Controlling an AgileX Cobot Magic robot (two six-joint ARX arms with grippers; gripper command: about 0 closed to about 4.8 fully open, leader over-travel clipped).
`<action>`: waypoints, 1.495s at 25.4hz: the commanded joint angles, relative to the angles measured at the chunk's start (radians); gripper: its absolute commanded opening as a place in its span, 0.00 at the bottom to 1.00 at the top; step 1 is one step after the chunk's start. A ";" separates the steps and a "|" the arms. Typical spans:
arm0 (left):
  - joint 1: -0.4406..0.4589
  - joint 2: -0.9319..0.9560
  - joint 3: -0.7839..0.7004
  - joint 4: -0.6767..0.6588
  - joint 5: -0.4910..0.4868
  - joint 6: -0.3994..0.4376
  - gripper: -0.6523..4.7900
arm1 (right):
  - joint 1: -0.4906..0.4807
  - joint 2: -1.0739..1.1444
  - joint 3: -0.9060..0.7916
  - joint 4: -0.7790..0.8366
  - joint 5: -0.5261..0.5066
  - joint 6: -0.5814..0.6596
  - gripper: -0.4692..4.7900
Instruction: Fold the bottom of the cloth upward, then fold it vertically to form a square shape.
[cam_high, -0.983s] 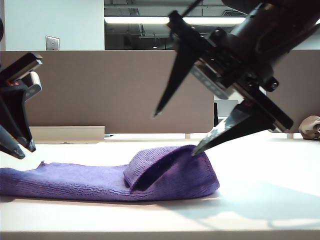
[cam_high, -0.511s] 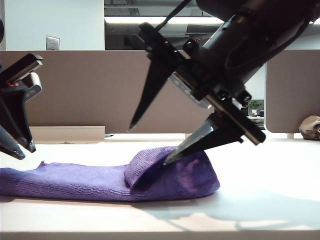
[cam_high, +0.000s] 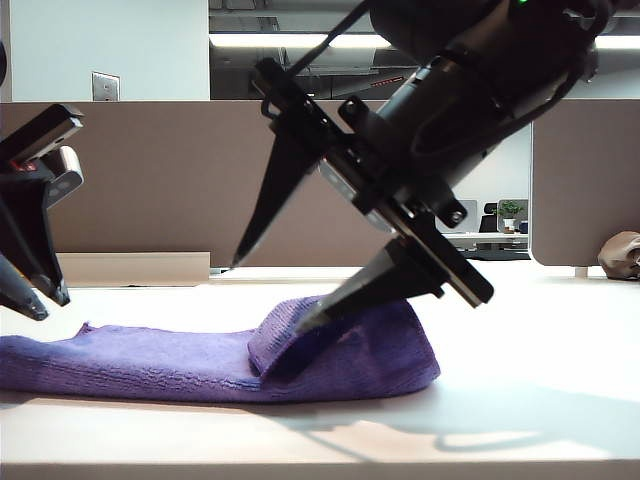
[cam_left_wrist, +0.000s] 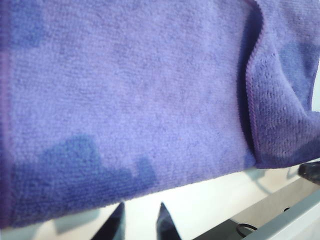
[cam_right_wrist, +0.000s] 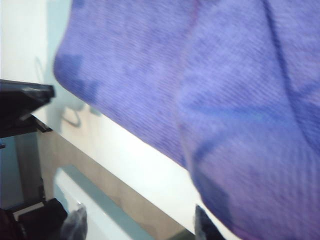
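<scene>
Right end effector (cam_high: 268, 296) spread apart, lower tip pressing my cloth (cam_high: 200, 360) fold; left end effector (cam_high: 40, 300) slightly apart, hovering at left end over bench (cam_high: 540, 400).

No readable text, no labels, no brands, no numbers anywhere

I'm watching through an exterior camera sitting low at table (cam_high: 520, 400) level, facing the cloth (cam_high: 150, 362) side-on, while both wrist cameras are looking down close onto that same cloth (cam_left_wrist: 140, 95) (cam_right_wrist: 240, 110), which all three views share.
</scene>
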 joint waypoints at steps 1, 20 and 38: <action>0.000 -0.003 0.000 0.003 0.005 0.019 0.27 | 0.008 -0.003 0.005 -0.042 -0.005 -0.031 0.62; 0.000 -0.003 0.000 -0.005 0.005 0.019 0.27 | -0.032 -0.002 0.005 0.013 0.040 -0.043 0.45; 0.000 -0.003 0.000 -0.013 0.001 0.030 0.27 | -0.037 0.037 0.006 0.144 0.010 -0.041 0.08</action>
